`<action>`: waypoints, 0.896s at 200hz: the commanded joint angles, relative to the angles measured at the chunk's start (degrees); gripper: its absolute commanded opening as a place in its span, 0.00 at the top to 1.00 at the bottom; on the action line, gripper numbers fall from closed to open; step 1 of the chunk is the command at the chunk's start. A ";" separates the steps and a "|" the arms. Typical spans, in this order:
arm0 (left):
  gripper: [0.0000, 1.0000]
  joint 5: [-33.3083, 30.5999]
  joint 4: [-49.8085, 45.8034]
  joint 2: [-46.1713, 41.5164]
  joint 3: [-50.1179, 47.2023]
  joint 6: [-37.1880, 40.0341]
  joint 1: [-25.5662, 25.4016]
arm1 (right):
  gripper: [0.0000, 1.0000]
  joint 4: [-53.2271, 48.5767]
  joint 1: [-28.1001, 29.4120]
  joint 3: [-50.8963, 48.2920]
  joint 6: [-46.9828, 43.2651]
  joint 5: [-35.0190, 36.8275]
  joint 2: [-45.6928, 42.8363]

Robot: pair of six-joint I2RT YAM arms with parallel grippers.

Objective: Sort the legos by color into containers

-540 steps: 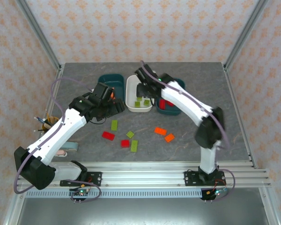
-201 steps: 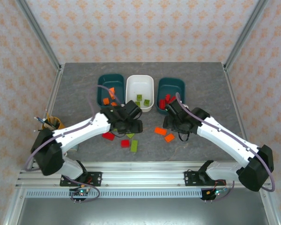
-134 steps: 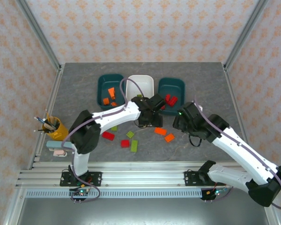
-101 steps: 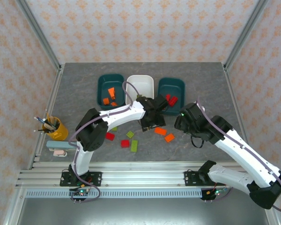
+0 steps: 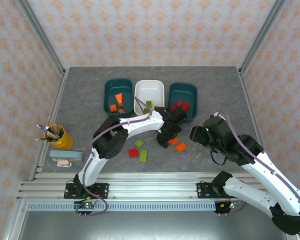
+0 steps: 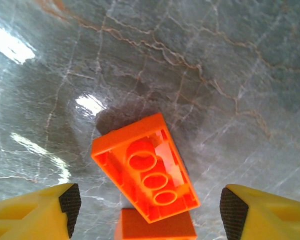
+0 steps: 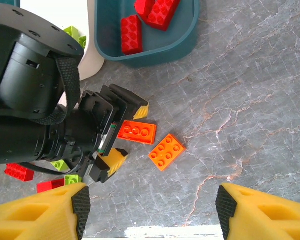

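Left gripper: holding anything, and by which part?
Nothing held. The left gripper stands open astride an oblong orange lego, fingers clear of its sides.

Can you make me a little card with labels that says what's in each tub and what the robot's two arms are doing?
Left tub: dark teal, holds orange legos
Middle tub: white, holds green legos
Right tub: dark teal, holds red legos
Loose on the table: oblong orange lego, square orange lego, green ones, red ones
Left end effector: open, straddling the oblong orange lego
Right end effector: open, holding nothing
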 commanded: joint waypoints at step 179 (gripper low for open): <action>0.70 -13.80 -6.65 -10.40 -3.50 6.35 3.72 | 0.31 5.04 -0.55 -0.09 -6.07 -3.72 1.21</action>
